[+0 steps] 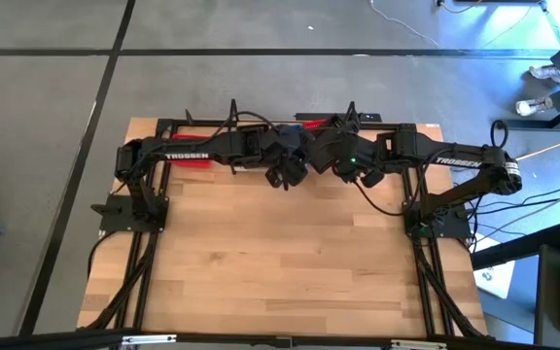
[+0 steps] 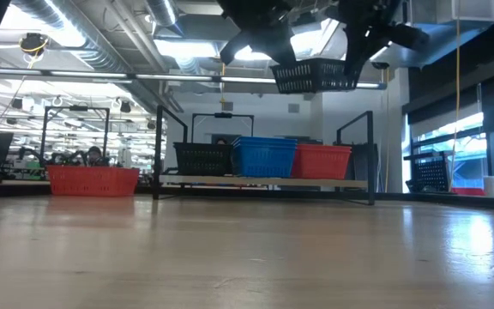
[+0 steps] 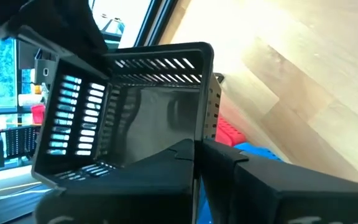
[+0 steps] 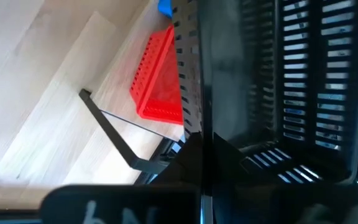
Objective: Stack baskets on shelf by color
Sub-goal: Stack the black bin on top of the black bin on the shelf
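A black mesh basket hangs high above the shelf, held between both grippers at the table's far middle. My left gripper is shut on its left end and my right gripper on its right end. The basket's hollow shows in the left wrist view and the right wrist view. On the shelf board stand a black basket, a blue stack and a red basket. In the high view the arms hide the held basket. My left gripper pinches one end wall of the black basket at its rim, one finger inside the hollow and one outside. The basket is lifted clear, above the shelf. My right gripper pinches the opposite end wall at its rim, one finger inside and one outside. The basket hangs about level between the two grippers.
Another red basket stands on the table left of the shelf, under the left arm. Thin black posts frame the shelf. The near part of the wooden tabletop is bare.
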Action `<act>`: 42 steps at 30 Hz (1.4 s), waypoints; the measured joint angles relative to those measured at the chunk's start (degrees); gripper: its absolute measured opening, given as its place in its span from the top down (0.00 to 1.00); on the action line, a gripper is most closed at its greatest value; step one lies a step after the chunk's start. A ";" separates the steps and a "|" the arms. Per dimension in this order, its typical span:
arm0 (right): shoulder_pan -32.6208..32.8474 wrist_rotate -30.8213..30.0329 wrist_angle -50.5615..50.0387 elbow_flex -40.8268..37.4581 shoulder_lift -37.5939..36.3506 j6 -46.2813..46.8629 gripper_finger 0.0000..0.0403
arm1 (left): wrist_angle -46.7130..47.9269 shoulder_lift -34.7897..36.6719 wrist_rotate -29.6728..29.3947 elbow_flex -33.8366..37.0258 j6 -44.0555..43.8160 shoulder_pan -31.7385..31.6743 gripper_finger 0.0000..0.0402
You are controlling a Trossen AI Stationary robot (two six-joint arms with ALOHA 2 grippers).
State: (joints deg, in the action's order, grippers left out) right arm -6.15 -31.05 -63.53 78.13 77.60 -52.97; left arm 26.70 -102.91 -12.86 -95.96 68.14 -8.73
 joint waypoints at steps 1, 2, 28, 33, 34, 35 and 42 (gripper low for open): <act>0.00 0.11 0.39 -0.01 0.00 0.00 0.98 | 0.11 0.00 -0.06 0.00 -0.06 0.19 1.00; 0.00 0.12 0.78 -0.04 0.00 -0.02 0.98 | 0.14 0.00 -0.14 0.00 -0.09 0.43 1.00; 2.70 -0.75 7.53 0.00 -3.61 0.41 0.76 | 10.80 2.40 -7.59 0.00 -24.82 0.56 1.00; 3.23 -0.79 9.03 0.02 -5.53 3.36 0.76 | 17.20 4.82 -10.95 -0.02 -36.30 0.19 1.00; 3.26 -0.80 9.09 0.02 -5.86 4.19 0.76 | 18.99 5.46 -11.71 -0.04 -38.61 0.02 1.00; 3.26 -0.74 9.06 0.02 -6.22 4.92 0.76 | 21.21 6.35 -12.11 -0.04 -41.17 -0.18 1.00; 3.23 -0.79 9.27 0.04 -7.78 7.71 0.76 | 33.11 8.31 -11.74 -0.04 -56.00 -1.43 1.00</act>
State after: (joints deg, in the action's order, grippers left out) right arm -2.92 -31.83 -54.26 78.17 69.83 -45.25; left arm 59.81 -94.61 -24.60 -96.01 12.14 -10.16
